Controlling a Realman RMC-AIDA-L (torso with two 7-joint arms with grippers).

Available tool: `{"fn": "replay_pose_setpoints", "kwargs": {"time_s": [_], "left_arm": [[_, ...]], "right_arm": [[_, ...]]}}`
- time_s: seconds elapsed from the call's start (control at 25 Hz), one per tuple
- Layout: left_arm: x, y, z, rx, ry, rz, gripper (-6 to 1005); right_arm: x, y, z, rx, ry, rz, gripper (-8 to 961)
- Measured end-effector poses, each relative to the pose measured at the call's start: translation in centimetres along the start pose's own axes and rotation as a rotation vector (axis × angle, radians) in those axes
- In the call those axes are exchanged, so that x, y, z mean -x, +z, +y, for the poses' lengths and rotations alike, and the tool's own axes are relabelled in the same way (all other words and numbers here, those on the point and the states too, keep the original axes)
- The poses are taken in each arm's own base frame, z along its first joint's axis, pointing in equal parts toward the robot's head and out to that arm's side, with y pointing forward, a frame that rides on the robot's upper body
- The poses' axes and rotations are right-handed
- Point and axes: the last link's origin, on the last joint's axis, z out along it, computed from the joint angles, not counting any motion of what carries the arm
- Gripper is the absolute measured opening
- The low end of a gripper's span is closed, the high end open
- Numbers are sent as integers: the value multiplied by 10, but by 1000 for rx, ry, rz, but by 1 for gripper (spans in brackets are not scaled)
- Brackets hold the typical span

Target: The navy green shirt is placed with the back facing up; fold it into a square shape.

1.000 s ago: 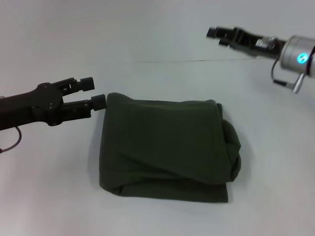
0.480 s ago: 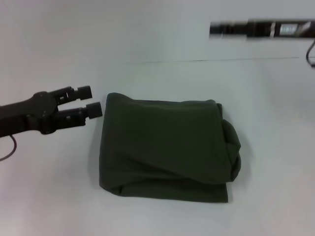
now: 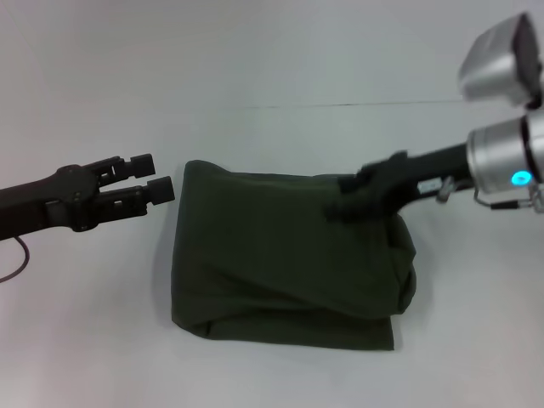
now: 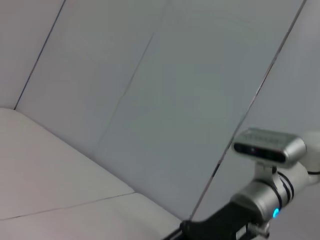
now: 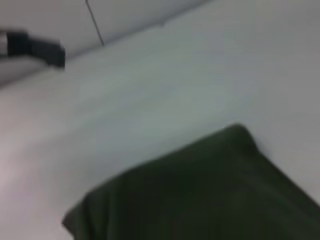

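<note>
Now the shirt [image 3: 289, 255] lies folded into a rough, thick rectangle in the middle of the white table [image 3: 93, 340], plain side up, with a bunched roll of cloth bulging along its right edge. Its near edge is rounded and slightly uneven, and a diagonal crease runs across the top layer.

Left gripper [image 3: 153, 176] hovers just beside the shirt's far-left corner, above the table, its two black fingers held wide apart and nothing between them. It does not touch the cloth.

Right gripper [image 3: 348, 197] reaches in from the right, its dark fingers over the shirt's far-right corner, close to or on the fabric; they are partly open. A blue light glows on the silver wrist behind it.

From the right wrist camera, the shirt [image 5: 200, 195] fills the lower part of the view, with the left gripper [image 5: 35, 47] far off across the table.
</note>
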Motion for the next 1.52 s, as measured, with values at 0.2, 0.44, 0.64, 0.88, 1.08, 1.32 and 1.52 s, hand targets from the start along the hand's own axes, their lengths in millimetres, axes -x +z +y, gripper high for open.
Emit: {"fn": "replay_pose_setpoints", "kwargs": {"time_s": [0.2,0.44,0.64,0.88,1.08,1.32,1.52], "left_arm": [[1,1,-2,-10,-7,-3,890],[2,1,-4,-29,-27,-9,890],[4,4,-8,-54,-70,-6,890],[8,13,-24,-148,-218,-39,890],[11,22,-41,-265,-394,-106,890],[11,31,-60,-397,-575,-183,891],[21,32,-69,-484,-664,-236,890]], "right_arm": [[-16,11,0,-40,-51,103,659],[-30,13,-3,-77,-84,179,657],[-32,15,-3,-90,-107,185,657],[-9,-15,-1,-10,-68,-86,658],[-7,-51,-2,2,-21,-348,659],[-13,-61,-4,-10,7,-431,660],[-19,-66,-4,9,34,-432,661]]}}
